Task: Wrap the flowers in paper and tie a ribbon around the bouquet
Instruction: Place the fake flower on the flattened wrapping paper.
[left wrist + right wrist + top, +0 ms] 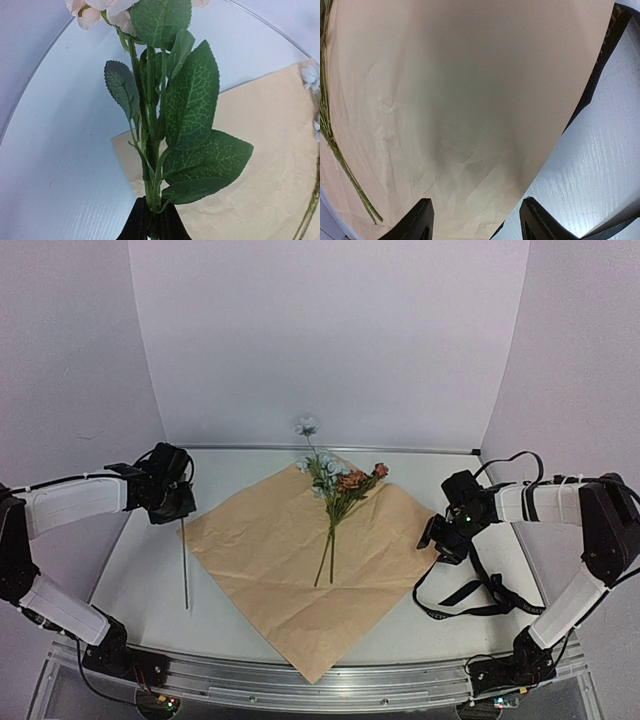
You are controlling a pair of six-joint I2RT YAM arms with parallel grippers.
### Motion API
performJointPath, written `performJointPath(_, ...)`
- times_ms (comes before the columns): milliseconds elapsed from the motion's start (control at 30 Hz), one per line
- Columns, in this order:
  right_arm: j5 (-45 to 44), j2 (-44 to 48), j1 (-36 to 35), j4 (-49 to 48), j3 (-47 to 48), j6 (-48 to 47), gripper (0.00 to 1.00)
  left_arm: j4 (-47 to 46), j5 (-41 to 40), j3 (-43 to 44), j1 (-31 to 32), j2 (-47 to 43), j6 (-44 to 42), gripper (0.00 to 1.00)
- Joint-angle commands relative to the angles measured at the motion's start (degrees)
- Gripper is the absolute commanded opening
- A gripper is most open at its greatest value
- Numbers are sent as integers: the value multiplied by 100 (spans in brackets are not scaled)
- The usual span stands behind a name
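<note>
Flowers point(338, 485) were laid on the tan face of the one paper point(270, 540) sheet at the table's middle, heads toward the far edge. The sheet's near corner reached the near edge. The left wrist view showed a separate leafy sprig point(192, 100), clamped between the fingers of the left gripper point(152, 225). The right gripper point(477, 220) was held with jaws apart over the paper's right corner, where one black ribbon point(607, 47) was seen. Bare table point(140, 570) showed along the left edge.
</note>
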State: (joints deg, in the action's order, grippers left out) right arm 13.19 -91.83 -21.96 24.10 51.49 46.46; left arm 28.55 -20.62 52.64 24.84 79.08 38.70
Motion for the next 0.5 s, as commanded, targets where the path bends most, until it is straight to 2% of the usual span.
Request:
performJointPath(0, -90, 24, -47, 95, 161, -49, 61, -126, 599, 1027, 319, 224, -571, 0)
performJointPath(167, -194, 90, -48, 95, 47, -19, 61, -53, 622, 2351, 863, 1286, -523, 0)
performJointPath(467, -219, 265, -46, 214, 15, -2, 62, -436, 998, 4136, 1474, 3211, -240, 0)
